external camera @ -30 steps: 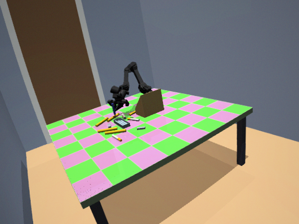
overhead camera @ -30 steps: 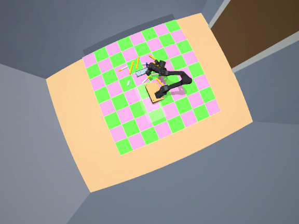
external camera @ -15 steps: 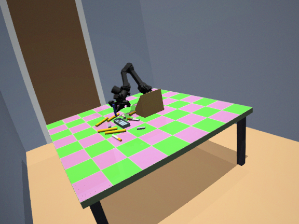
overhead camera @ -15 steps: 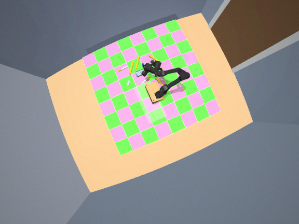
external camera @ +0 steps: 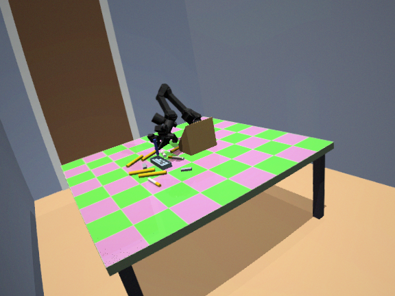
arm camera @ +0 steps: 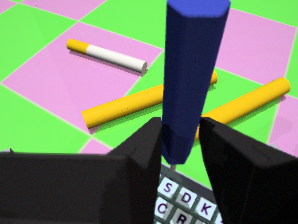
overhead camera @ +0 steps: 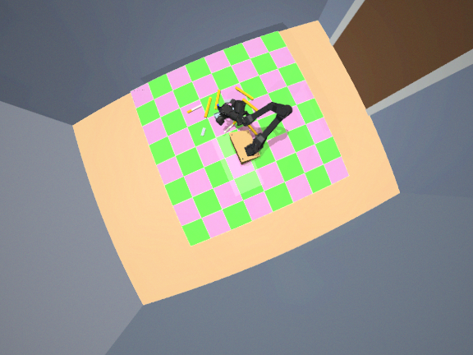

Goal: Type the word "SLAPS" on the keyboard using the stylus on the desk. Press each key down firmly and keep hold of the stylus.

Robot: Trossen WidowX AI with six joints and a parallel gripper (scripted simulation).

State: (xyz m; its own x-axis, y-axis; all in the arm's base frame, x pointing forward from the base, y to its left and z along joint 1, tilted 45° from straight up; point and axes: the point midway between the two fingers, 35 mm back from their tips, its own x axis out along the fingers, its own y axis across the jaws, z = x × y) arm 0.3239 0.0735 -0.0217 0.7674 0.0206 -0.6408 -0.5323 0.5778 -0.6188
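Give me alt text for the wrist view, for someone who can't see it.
A black pincer grips an upright dark-blue faceted stylus above a dark keyboard with pale lettered keys, S, D and K among them. Beyond lie two yellow rods and a white-and-yellow stick.

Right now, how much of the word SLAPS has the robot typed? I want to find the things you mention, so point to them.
Already done: the blue stylus [external camera: 156, 146] [arm camera: 187, 82] is picked up. In hand: the robot's hand [external camera: 162, 143] [arm camera: 179, 125] grips it, tip down, close to the S key [arm camera: 168, 187] on the keyboard [external camera: 161, 162]. Left: I can't tell whether any letters are typed, because no typed word shows; pressing S may be next.
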